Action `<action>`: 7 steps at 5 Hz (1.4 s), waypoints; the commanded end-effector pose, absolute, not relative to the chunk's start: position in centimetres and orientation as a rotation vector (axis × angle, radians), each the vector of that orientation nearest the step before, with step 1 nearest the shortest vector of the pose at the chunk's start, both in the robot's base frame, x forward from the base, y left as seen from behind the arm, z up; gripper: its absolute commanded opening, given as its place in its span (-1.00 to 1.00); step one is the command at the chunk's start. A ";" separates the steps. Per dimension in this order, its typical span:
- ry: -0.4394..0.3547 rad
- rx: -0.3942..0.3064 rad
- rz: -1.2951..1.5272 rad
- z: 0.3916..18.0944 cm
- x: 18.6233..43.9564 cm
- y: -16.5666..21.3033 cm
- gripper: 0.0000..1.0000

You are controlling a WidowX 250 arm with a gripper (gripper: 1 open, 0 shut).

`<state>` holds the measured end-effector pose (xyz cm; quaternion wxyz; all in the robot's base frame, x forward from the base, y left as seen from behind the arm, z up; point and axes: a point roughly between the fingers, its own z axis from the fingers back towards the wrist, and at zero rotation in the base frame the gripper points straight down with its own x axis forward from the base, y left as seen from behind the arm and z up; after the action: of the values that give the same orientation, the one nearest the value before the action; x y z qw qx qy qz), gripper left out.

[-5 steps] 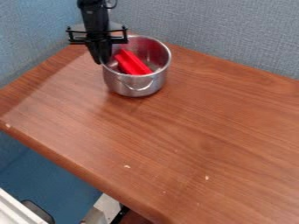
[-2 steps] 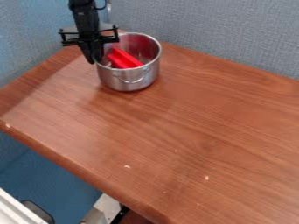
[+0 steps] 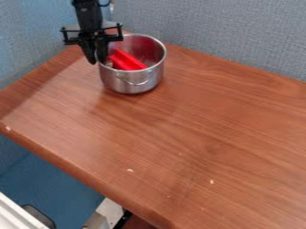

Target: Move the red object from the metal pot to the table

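The metal pot stands near the far left corner of the table. The red object lies tilted inside it, leaning toward the left wall. My gripper hangs straight down from above, its dark fingertips at the pot's left rim, beside the red object's upper end. The fingers look narrow and show as two dark shapes slightly apart, but whether they are open or holding the rim is unclear.
A blue-grey wall rises right behind the pot. The table's left edge lies a short way from the pot, and the front edge drops off to the floor. Brown wood stretches to the right and front.
Over the last second the gripper and the pot shifted a little to the left together, with the red object still inside. Since the nearer earlier frame almost nothing has moved.
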<state>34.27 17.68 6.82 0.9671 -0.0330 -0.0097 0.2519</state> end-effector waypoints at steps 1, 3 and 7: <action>-0.103 -0.057 0.474 11.7 35.4 16.8 1.00; -0.106 -0.069 0.444 13.6 36.4 13.7 1.00; -0.107 -0.075 0.430 12.0 39.2 12.3 -1.00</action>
<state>38.42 12.40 9.51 0.9745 -0.0420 -0.0166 0.2199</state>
